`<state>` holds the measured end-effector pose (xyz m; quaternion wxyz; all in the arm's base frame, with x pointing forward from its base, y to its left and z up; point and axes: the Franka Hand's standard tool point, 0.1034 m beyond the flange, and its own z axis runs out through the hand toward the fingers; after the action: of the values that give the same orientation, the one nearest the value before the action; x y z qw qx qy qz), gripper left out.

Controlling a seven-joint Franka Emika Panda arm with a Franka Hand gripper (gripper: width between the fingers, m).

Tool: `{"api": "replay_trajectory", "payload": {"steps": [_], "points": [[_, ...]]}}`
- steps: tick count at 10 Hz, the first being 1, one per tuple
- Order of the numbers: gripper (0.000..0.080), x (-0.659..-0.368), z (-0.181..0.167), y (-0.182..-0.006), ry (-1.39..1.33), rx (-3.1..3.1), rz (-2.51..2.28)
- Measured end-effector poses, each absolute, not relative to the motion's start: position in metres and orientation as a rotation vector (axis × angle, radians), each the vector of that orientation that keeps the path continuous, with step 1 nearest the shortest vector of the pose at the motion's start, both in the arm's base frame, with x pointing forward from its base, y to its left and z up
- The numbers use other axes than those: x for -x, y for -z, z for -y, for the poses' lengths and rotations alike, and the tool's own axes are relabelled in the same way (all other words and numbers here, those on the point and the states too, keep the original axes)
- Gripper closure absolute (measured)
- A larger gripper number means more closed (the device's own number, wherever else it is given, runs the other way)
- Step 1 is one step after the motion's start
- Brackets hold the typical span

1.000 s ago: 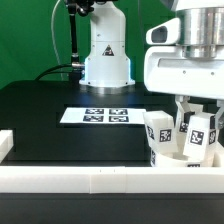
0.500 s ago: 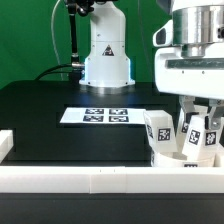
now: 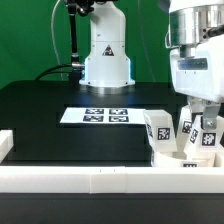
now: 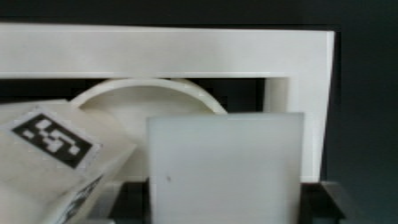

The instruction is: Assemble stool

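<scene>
I am holding my gripper (image 3: 197, 108) low at the exterior view's right, its jaws clamping a tagged stool leg (image 3: 208, 133) that is standing upright on the round seat (image 3: 178, 157), just inside the white border rail (image 3: 100, 180). A second leg (image 3: 159, 130) is standing on the seat beside it, showing a black-and-white square tag but no readable writing. The marker board (image 3: 104, 115) is lying flat on the black table (image 3: 60, 125), well apart, bearing only square tags.

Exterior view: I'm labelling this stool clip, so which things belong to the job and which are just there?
Job: round seat; tagged legs standing on it; gripper over a leg.
Just there: marker board; white border rails; black table.
</scene>
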<state>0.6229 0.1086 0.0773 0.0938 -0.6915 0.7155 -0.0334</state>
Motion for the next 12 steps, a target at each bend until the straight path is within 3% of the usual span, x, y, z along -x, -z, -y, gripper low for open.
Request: {"api": "replay_trajectory", "payload": {"steps": [7, 8, 9, 10, 12], "points": [[0.0453, -0.622, -0.115, -0.076, 0.021, 1.589, -2.44], [0.0244, -0.624, -0.112, -0.08, 0.011, 1.63, -2.418], [0.0244, -0.627, -0.113, -0.087, 0.016, 1.632, -2.404], [0.017, -0.629, -0.115, -0.096, 0.019, 1.634, -2.385], [0.0154, -0.634, -0.119, -0.11, 0.026, 1.637, -2.356]]}}
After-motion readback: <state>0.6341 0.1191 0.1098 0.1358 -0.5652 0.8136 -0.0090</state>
